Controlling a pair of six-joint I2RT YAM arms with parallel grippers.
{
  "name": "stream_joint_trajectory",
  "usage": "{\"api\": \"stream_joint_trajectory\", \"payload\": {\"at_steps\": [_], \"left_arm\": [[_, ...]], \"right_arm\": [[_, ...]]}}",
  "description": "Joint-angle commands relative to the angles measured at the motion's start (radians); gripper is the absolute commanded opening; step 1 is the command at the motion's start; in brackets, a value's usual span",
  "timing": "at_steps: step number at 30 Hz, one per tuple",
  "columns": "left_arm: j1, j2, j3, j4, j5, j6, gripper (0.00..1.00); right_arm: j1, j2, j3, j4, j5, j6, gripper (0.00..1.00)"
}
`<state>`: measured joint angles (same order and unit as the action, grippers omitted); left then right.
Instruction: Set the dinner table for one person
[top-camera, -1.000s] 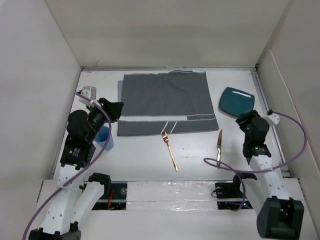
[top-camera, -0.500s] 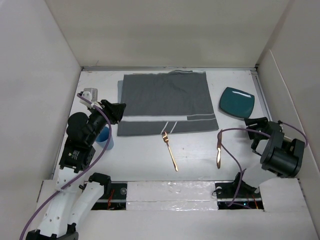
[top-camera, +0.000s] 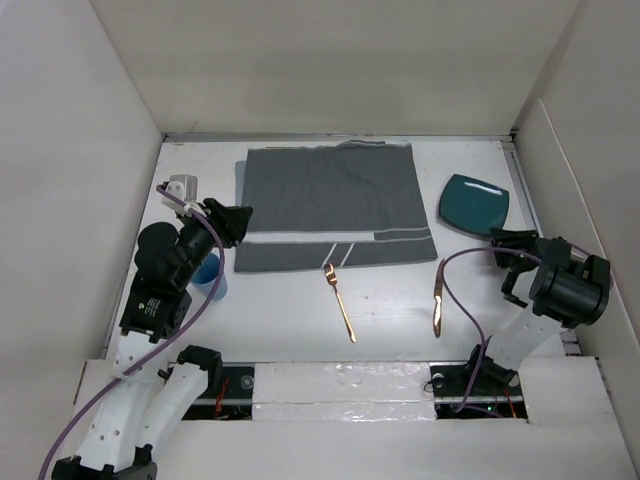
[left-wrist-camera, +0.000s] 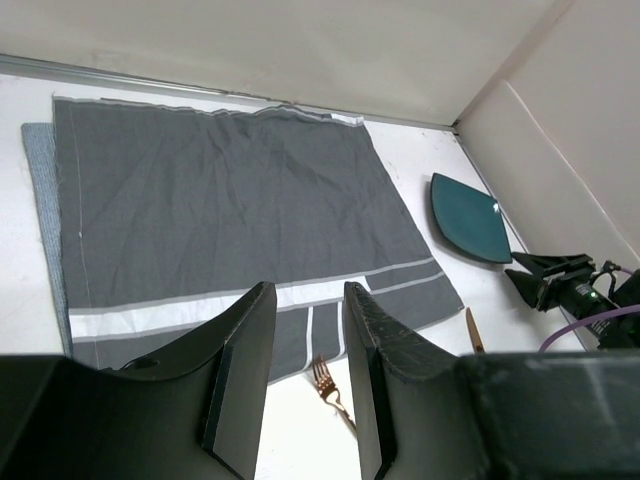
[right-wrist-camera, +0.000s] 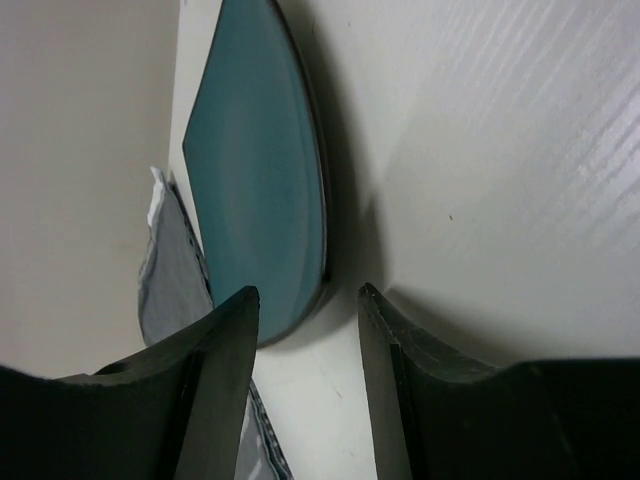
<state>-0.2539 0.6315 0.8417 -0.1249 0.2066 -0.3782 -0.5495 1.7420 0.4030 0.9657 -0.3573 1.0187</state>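
Note:
The white dinner table (top-camera: 390, 295) carries a grey striped placemat (top-camera: 330, 205), a teal plate (top-camera: 474, 204) to its right, a copper fork (top-camera: 340, 302) and a copper knife (top-camera: 438, 296). A blue cup (top-camera: 211, 276) stands at the left, partly hidden by my left arm. My left gripper (top-camera: 232, 222) hovers open and empty over the placemat's left edge; in its wrist view (left-wrist-camera: 307, 292) the fork (left-wrist-camera: 330, 385) lies between the fingers. My right gripper (top-camera: 503, 252) is open and empty just short of the plate (right-wrist-camera: 260, 170), low over the table, as the right wrist view (right-wrist-camera: 308, 293) shows.
White walls enclose the table on three sides; the right wall stands close behind the plate. The right arm's purple cable (top-camera: 455, 300) loops over the table near the knife. A small white part (top-camera: 178, 186) sits at the far left.
The right arm has moved in toward the plate, dropped low and turned, so its gripper now faces the plate's near edge. The left gripper has barely shifted.

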Motion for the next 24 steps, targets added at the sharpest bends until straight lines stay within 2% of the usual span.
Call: {"api": "stream_joint_trajectory", "payload": {"at_steps": [1,10,15,22,24], "left_arm": [[-0.002,-0.001,0.013,0.03,0.004,0.016,0.31],[-0.002,0.008,0.023,0.016,-0.012,0.027,0.3],[-0.002,0.014,0.028,0.018,-0.006,0.027,0.3],[-0.002,0.005,0.031,0.01,-0.021,0.035,0.3],[-0.002,-0.003,0.033,0.01,-0.03,0.038,0.3]], "right_arm": [[0.019,0.002,0.063,0.001,0.064,0.037,0.49],[0.019,0.047,0.134,-0.03,0.058,0.055,0.46],[0.028,0.018,0.181,-0.163,0.072,0.012,0.46],[0.069,0.001,0.278,-0.355,0.138,0.017,0.32],[0.069,0.002,0.35,-0.493,0.159,0.012,0.25]]}}
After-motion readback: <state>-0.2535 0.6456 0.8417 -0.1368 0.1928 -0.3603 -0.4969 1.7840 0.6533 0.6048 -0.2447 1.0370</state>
